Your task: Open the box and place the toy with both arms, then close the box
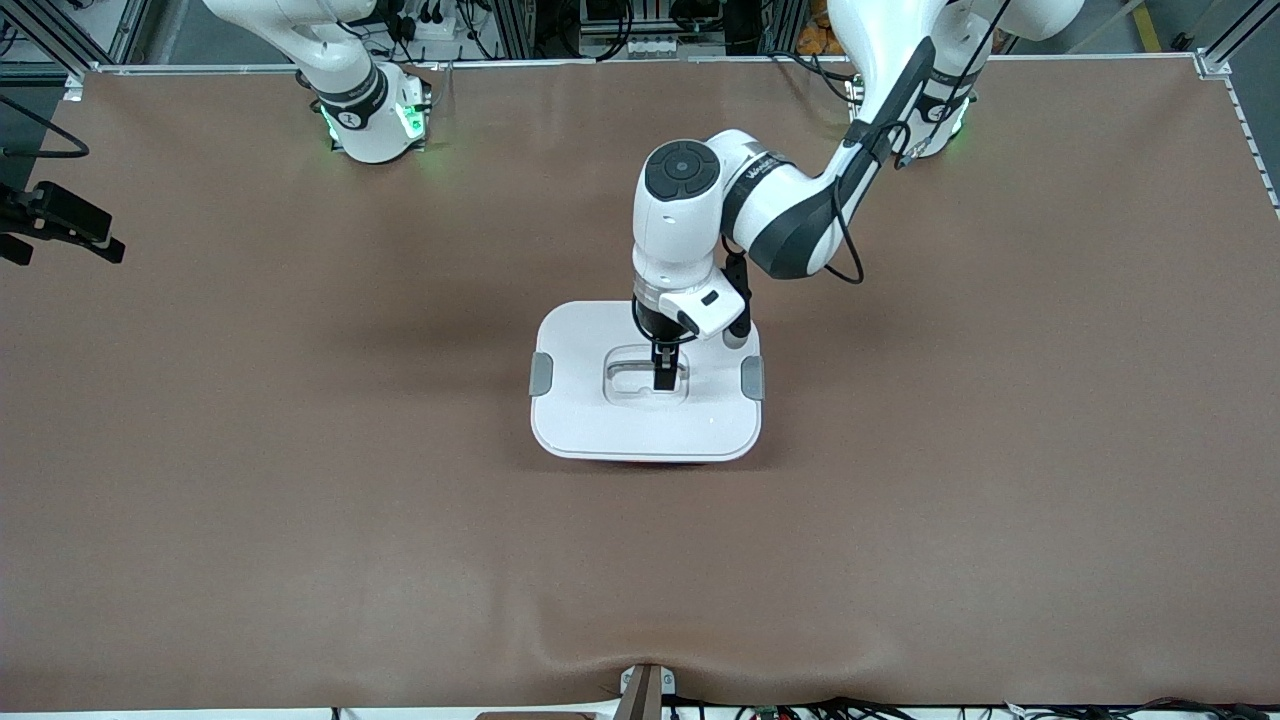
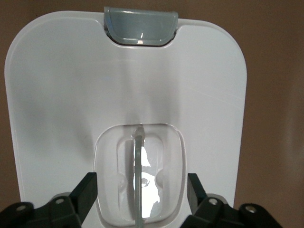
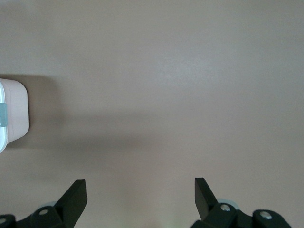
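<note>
Box [image 1: 646, 390], white lid [image 1: 600, 420] seated and both grey side clips [image 1: 541, 374] down, stood mid-bench [image 1: 300, 480], long axis running between the two arms' ends; the toy was not visible. Left claw [image 1: 664, 372] sat directly over the recessed centre handle [image 2: 138, 175], fingers [image 2: 85, 192] spread to either side of the handle bar and not clamping it. Right claw [image 3: 137, 192], also spread, waited over bare bench toward the right arm's end, making the left arm the nearer one.

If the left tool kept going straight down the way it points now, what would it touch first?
Most likely the thin clear handle bar in the recess of the white plastic lid; the open left tool straddles it, though the remaining gap is unclear.
</note>
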Controlling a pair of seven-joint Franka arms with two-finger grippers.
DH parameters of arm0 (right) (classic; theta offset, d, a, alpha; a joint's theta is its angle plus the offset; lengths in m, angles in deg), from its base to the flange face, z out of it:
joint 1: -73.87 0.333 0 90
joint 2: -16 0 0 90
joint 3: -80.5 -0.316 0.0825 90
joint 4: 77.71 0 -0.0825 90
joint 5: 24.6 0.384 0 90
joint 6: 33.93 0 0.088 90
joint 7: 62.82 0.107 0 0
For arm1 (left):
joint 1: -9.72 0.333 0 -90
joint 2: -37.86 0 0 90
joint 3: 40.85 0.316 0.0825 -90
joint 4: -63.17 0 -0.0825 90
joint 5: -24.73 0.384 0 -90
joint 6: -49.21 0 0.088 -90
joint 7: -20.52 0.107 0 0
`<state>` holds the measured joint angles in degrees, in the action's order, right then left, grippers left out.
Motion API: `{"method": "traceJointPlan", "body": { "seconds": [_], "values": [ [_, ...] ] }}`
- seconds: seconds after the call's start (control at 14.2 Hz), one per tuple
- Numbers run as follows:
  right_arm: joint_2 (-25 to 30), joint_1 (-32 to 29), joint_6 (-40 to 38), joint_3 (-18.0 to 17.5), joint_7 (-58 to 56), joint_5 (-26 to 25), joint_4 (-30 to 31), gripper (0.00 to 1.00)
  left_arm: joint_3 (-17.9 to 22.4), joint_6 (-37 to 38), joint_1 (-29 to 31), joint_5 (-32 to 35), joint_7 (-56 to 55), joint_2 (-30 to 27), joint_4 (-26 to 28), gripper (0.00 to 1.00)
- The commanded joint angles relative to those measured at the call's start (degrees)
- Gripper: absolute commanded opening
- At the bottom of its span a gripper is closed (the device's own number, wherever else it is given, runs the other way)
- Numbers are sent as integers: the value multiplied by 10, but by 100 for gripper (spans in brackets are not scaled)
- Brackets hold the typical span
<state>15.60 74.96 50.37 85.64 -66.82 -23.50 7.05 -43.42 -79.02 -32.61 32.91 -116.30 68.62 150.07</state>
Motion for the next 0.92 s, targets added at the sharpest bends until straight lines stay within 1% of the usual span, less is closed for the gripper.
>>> {"method": "traceJointPlan", "body": {
  "seconds": [0.0,0.21,0.35,0.63,0.85],
  "values": [
    [6,-11,2,-3,-8,-4,4,100,2,8,-1,14,6,-26,10,100],
    [6,-12,2,-3,-8,0,4,100,3,11,4,13,32,-46,7,100],
    [6,-12,2,-4,-7,0,4,100,4,31,18,14,65,-62,6,100],
    [6,-12,2,-4,-8,0,4,100,1,84,71,0,204,-104,5,100],
    [6,-12,2,-4,-7,0,4,100,2,119,117,-46,338,-133,5,100]
  ]
}}
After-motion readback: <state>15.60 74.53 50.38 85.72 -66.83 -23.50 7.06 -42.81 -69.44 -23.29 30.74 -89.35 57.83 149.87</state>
